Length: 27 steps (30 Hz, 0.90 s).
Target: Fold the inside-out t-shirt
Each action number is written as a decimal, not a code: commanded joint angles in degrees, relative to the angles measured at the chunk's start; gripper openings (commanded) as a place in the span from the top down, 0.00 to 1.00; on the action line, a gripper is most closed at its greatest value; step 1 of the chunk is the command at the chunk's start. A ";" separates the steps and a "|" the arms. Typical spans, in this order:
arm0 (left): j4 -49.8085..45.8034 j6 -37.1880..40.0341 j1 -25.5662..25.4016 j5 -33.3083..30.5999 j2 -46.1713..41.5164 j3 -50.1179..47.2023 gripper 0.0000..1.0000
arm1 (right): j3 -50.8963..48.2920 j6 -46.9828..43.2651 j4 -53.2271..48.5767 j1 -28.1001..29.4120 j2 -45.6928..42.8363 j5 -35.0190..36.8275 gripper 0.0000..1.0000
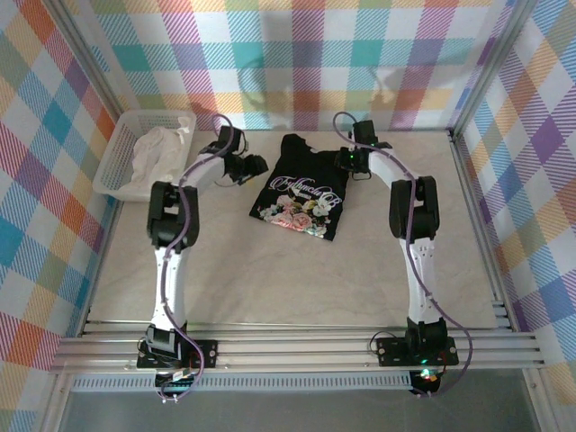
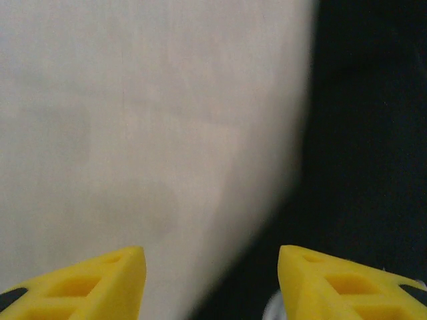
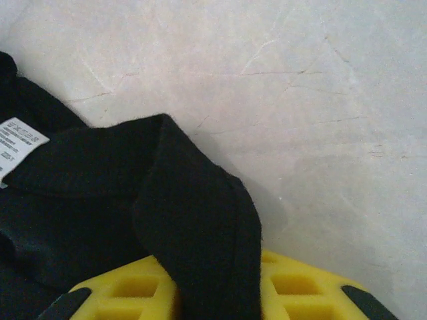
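Two arms are reaching over the pale table [image 1: 270,270], both toward its far side. The inside-out t-shirt [image 1: 301,189] is lying flat near the far edge, at about 12 o'clock from the middle of the table. It is black and already partly folded. White script lettering [image 1: 310,186] is showing across it, and a flowery print [image 1: 300,214] is sitting at the shirt's 6 o'clock edge.

The left gripper [image 1: 250,166] is hanging just beside the shirt, at its 9 o'clock side. In its wrist camera the yellow fingers [image 2: 87,287] are standing well apart. Between them I am seeing only bare table and the dark edge of the cloth, so this hand is wide and is holding nothing.

The right gripper [image 1: 346,160] is sitting at the shirt's 2 o'clock corner. In its wrist camera a thick fold of black fabric is running down into the gap of its fingers [image 3: 307,290], and this gap is narrow. I cannot tell if the fingers are pressing the fold or only standing around it. A small white label [image 3: 19,143] is showing on the cloth at 9 o'clock of that view.

At 10 o'clock on the table a white basket [image 1: 110,166] is standing, and a crumpled white cloth [image 1: 157,155] is lying in it, well apart from the shirt.
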 commanded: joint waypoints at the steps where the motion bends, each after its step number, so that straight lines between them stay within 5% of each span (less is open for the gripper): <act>1: 6.02 1.94 -2.88 -1.30 -7.83 -9.72 0.45 | 2.27 -1.58 -3.22 -0.77 0.65 -2.45 0.68; 12: 4.12 6.13 -10.10 -2.59 -13.68 -26.31 0.54 | -4.11 -6.34 -3.01 -0.85 -3.54 -8.80 0.74; 22: 10.31 -0.55 -23.40 -2.75 -35.27 -59.01 0.57 | -31.01 -7.24 4.75 1.51 -18.60 -17.02 0.83; 27: 10.50 -3.73 -26.22 0.52 -52.65 -65.16 0.54 | -42.20 -11.29 4.84 4.59 -26.65 -17.68 0.82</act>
